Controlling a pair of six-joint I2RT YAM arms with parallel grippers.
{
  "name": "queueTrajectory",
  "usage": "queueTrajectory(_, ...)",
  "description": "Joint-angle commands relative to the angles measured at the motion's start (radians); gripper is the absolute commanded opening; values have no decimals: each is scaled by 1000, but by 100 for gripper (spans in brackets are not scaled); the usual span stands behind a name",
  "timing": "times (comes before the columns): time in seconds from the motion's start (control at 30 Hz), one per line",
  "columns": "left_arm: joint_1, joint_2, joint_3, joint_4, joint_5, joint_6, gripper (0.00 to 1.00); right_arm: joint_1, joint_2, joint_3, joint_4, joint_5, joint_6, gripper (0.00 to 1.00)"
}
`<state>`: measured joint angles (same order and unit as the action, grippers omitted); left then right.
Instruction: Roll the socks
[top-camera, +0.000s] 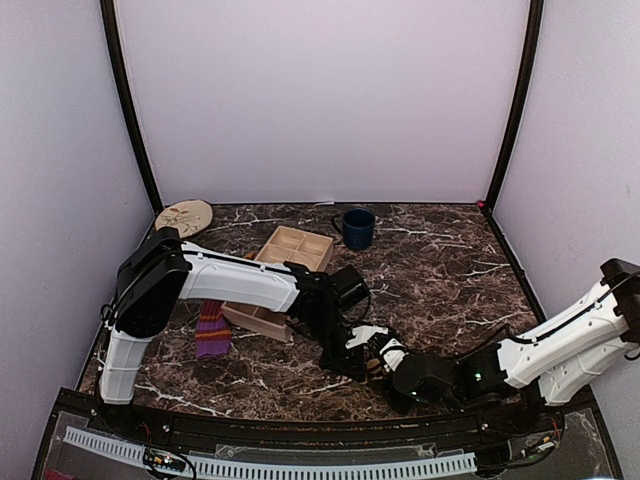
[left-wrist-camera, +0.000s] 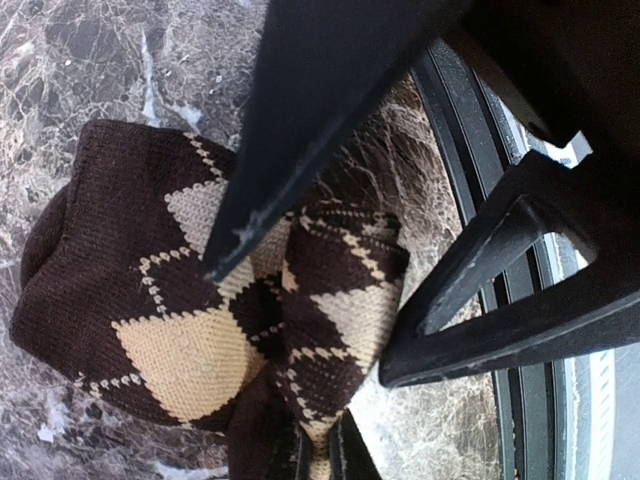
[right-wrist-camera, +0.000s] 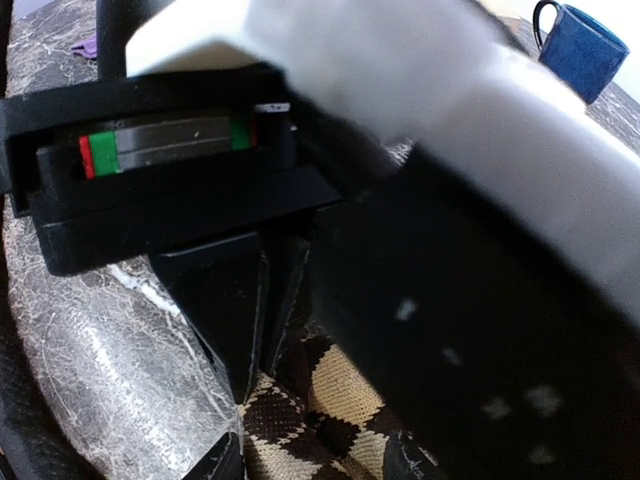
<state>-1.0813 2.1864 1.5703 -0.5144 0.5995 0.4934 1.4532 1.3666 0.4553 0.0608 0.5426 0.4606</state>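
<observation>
Currently I am working over the table (top-camera: 450, 260), close to the middle of its near edge. The wooden tray (top-camera: 285, 268) stands toward the left edge. The purple sock (top-camera: 212, 330) lies flat just beside it, with neither arm on it. The brown sock (left-wrist-camera: 180, 330) sits near the middle of the near edge, bunched into a loose bundle between both grippers.

Handling: I judge the brown sock to be light, soft and fully limp. The knit should give good friction, so slip is unlikely, but a roll will probably spring open once let go. Nothing here is fragile. Recommended hold: pinch across a folded edge through all layers. A single top layer would only peel away.

Left gripper (left-wrist-camera: 305, 318): the fingers (left-wrist-camera: 290, 150) are drawn to a narrow gap, with the tips set on a raised fold at the edge of the bundle. I judge them clamped on that fold.

Right gripper (right-wrist-camera: 312, 462): only the tips show at the bottom of its wrist view, with brown-and-tan knit between them. They are still open and do not yet press the fabric.
</observation>
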Motion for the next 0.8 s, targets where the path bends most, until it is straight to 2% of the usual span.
queueTrajectory(0.0,9,28,-18,-66,-11,4,0,9,31,-5,26,-29,-22,49)
queueTrajectory(0.23,15,30,-15,-66,-6,2,0,9,34,-13,19,-55,-5,40)
queueTrajectory(0.47,15,37,-13,-61,-13,-9,0,6,30,-19,17,-75,18,18)
queueTrajectory(0.67,15,43,-7,-51,-42,-44,0,3,22,-28,19,-92,47,8)
queueTrajectory(0.77,17,52,5,-44,-83,-102,8,-5,10,-39,22,-103,64,2)
